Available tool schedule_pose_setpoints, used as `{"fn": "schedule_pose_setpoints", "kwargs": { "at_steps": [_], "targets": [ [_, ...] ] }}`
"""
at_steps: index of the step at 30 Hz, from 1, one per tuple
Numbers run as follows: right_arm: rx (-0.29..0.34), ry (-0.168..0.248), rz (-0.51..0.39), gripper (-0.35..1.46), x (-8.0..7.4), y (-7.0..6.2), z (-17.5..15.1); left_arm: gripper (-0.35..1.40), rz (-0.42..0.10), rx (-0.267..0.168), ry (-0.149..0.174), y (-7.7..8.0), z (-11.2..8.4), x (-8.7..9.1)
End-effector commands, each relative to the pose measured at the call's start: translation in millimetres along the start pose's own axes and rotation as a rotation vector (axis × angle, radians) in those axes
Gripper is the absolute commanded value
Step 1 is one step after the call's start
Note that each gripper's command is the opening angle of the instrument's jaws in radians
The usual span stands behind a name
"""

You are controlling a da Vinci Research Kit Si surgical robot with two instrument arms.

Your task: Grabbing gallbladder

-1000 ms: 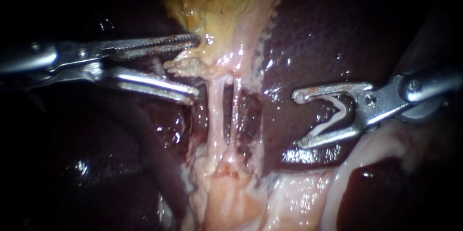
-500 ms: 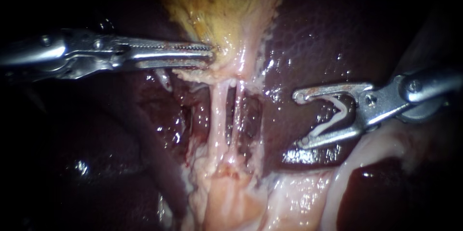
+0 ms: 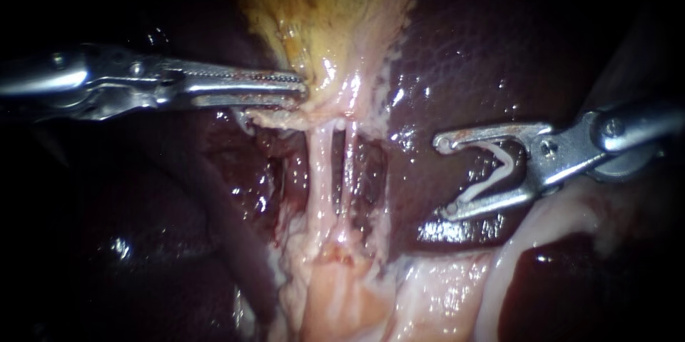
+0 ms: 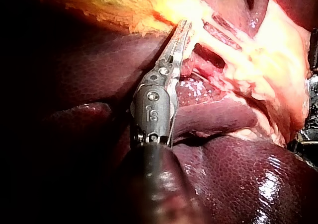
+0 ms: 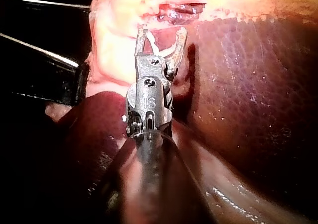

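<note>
The yellowish gallbladder hangs at the top centre, and two pale tubes run down from its lower edge. My left instrument reaches in level from the left; its toothed jaws lie together, gripping the gallbladder's lower left fringe. The left wrist view shows those jaws pinched into the yellow edge of the gallbladder. My right instrument hovers over the liver, right of the tubes and clear of them. Its jaws are open, with a white clip in their throat, also seen in the right wrist view.
Dark red liver surrounds the tubes on both sides. Pale fatty tissue spreads below the tubes and off to the right. A dark rounded fold curves down on the left under my left instrument.
My left instrument's jaws, open a second ago around the gallbladder's lower fringe, have closed on it and drawn it slightly left. The right instrument has not moved.
</note>
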Motion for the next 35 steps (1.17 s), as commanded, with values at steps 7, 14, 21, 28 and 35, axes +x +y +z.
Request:
{"fn": "schedule_pose_setpoints", "kwargs": {
  "at_steps": [7, 14, 21, 28, 35],
  "targets": [
    [0.000, 0.000, 0.000, 0.48, 0.0, 0.0, -0.1, -0.35, -0.011, -0.012, -0.002, 0.5, -2.5, 2.1],
    [0.000, 0.000, 0.000, 0.48, 0.0, 0.0, -0.2, -0.35, -0.033, -0.005, 0.052, 0.1, -7.5, 5.4],
    [0.001, 0.000, 0.001, 0.47, 0.1, 0.1, -0.3, -0.35, -0.058, 0.016, 0.091, -0.3, -11.1, 7.5],
    [0.001, 0.001, 0.002, 0.47, 0.1, 0.1, -0.4, -0.35, -0.059, 0.020, 0.093, -0.2, -11.3, 7.5],
    [0.002, 0.001, 0.003, 0.47, 0.2, 0.2, -0.6, -0.35, -0.059, 0.020, 0.093, -0.1, -11.2, 7.5]
  ]
}}
